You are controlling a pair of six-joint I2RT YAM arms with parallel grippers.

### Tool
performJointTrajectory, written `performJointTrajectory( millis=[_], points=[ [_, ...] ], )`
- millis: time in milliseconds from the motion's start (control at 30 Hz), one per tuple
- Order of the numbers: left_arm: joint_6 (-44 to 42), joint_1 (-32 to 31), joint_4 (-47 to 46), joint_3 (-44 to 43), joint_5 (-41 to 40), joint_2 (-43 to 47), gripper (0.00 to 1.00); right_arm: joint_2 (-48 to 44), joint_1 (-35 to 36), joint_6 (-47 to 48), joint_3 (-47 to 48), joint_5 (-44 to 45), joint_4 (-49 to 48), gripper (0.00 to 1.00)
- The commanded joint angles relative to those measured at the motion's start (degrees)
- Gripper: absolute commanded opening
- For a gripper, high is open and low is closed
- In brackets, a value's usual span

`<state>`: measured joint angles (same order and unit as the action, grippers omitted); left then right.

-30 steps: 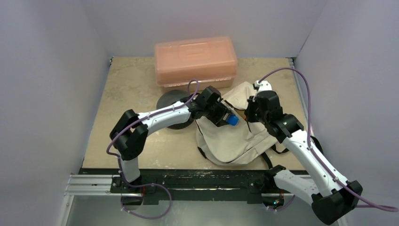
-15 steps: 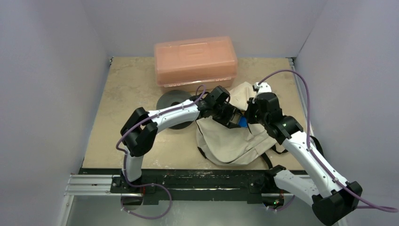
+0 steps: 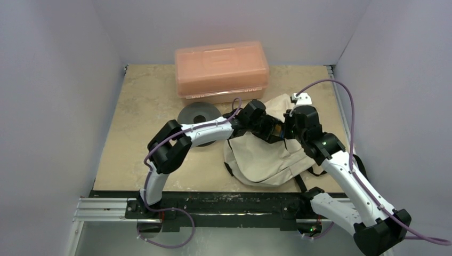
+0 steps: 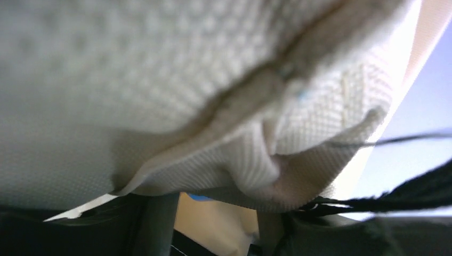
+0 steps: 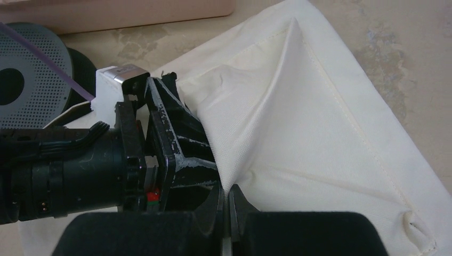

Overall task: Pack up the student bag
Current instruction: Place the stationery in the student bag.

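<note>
Two grippers meet at the student bag (image 3: pixel 261 160), centre-right of my top view.
My right gripper (image 5: pixel 225 198) pinches its fabric; my left gripper (image 3: pixel 273 132) is buried in cloth, so I cannot tell its grip.

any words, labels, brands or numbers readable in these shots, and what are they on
No text can be read in any view.
salmon-pink box: small dark marks along its lower front edge, too small to read.
student bag: plain cream fabric, no print or label showing.
grey disc: only perforations, no writing.
</note>
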<state>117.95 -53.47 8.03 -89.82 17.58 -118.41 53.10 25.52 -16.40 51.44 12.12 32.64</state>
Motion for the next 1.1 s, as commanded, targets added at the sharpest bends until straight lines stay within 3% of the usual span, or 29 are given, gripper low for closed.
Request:
performJointTrajectory(
  millis=[0,33,100,133,433,633,667,767,833,900,1067],
  points=[
    [8.0,-0.4,-24.7,3.3,-2.5,0.5,0.63,-2.3,1.2,-0.4,0.4,-5.1,-2.7,0.00],
    [6.4,-0.5,-25.4,4.3,-3.1,1.1,0.75,-2.3,1.2,-0.2,0.4,-5.1,-2.8,0.00],
    [4.3,-0.7,-26.8,6.2,-3.8,2.5,0.87,-2.2,1.2,-0.1,0.4,-4.7,-2.5,0.00],
    [3.9,-0.7,-27.5,7.1,-3.9,3.2,0.88,-2.3,1.2,0.0,0.5,-4.5,-2.3,0.00],
    [-5.4,-0.9,-28.2,19.3,0.7,13.1,0.85,-3.4,1.2,0.0,0.1,-2.7,-1.3,0.00],
    [-25.2,-0.6,-19.5,25.0,4.4,22.8,0.82,-2.6,1.3,-1.0,0.6,-0.4,0.1,0.00],
    [-29.2,-0.1,-17.7,25.5,5.0,24.1,0.81,-2.6,1.2,-2.2,0.9,0.0,0.8,0.03],
    [-42.4,1.9,-15.3,27.2,5.3,28.3,0.80,-2.8,1.2,-7.6,1.6,-2.7,3.6,0.32],
    [-50.0,3.6,-11.6,27.1,4.3,31.1,0.79,-2.8,1.3,-10.6,0.3,-9.0,2.6,0.46],
    [-56.1,5.2,-6.2,26.1,3.8,33.2,0.79,-2.2,1.2,-12.6,-1.2,-13.9,1.4,0.53],
    [-64.3,9.4,-0.8,24.1,9.6,33.8,0.76,-0.5,1.2,-18.4,-8.7,-22.7,-8.0,0.54]
  ],
)
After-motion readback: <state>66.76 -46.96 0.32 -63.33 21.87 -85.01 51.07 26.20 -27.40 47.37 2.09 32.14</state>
